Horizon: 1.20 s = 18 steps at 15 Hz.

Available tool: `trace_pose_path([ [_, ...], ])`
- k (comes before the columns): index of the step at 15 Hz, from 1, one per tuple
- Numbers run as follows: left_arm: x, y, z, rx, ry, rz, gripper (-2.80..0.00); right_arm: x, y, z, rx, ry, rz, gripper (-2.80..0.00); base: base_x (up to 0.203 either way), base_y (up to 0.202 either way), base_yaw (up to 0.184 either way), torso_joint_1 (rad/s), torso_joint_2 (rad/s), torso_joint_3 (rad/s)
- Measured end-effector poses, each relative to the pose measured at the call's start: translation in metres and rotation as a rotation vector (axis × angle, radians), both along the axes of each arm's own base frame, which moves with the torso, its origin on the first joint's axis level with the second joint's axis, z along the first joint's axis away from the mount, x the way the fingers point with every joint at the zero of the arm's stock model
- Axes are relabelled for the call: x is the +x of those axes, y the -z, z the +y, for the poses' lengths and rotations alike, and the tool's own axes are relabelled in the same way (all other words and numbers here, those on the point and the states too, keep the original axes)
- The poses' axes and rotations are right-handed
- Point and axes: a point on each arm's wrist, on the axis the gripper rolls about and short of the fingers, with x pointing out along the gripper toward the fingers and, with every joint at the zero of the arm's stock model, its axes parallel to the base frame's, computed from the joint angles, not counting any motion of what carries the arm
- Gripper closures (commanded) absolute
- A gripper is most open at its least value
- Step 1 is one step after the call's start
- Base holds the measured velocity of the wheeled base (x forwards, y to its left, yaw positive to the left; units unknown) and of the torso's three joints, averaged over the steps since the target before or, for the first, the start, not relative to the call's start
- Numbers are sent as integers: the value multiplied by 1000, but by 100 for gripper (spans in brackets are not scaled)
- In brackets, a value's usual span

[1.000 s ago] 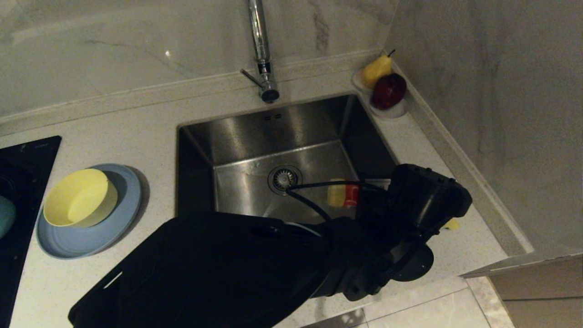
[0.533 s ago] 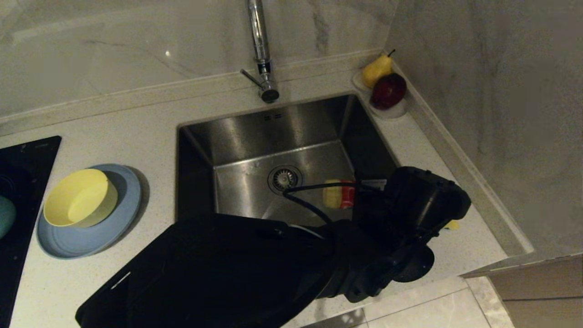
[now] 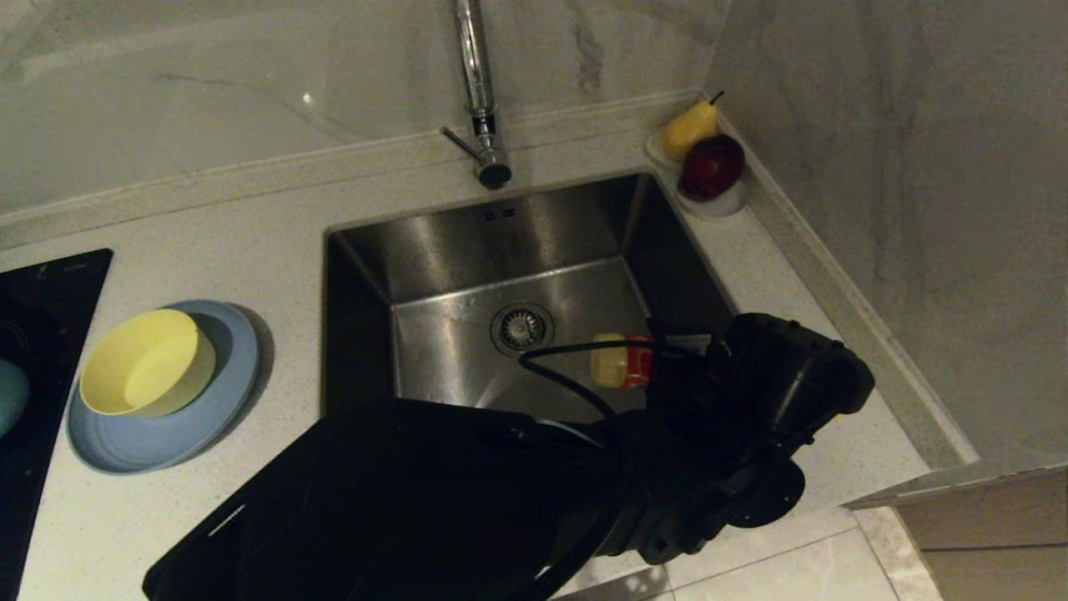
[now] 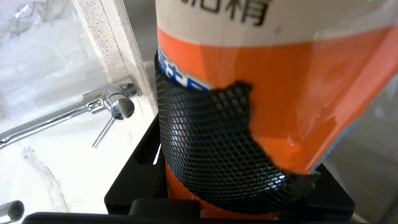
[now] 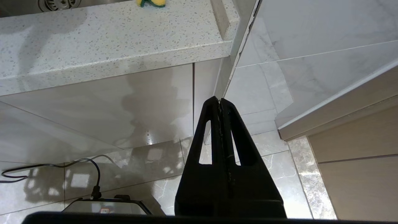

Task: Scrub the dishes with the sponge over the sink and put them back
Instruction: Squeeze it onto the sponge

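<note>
Countertop, sponge beyond closed right gripper

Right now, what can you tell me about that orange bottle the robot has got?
The bottle looks like plastic, with a glossy orange label, a pale band printed with dark characters, and a bit of blue. In the head view its pale yellow end sticks out sideways over the sink, so it lies roughly level. The left gripper is shut on it, and a black, mesh-textured finger pad presses against its side.
</note>
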Motion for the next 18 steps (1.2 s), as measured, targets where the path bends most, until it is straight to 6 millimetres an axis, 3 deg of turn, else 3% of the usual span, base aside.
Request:
trace_pose_path([
  [18, -1, -7, -2, 6, -21, -31, 0, 0, 0, 0, 0, 0, 0, 0, 0, 0, 0, 0, 0, 0],
])
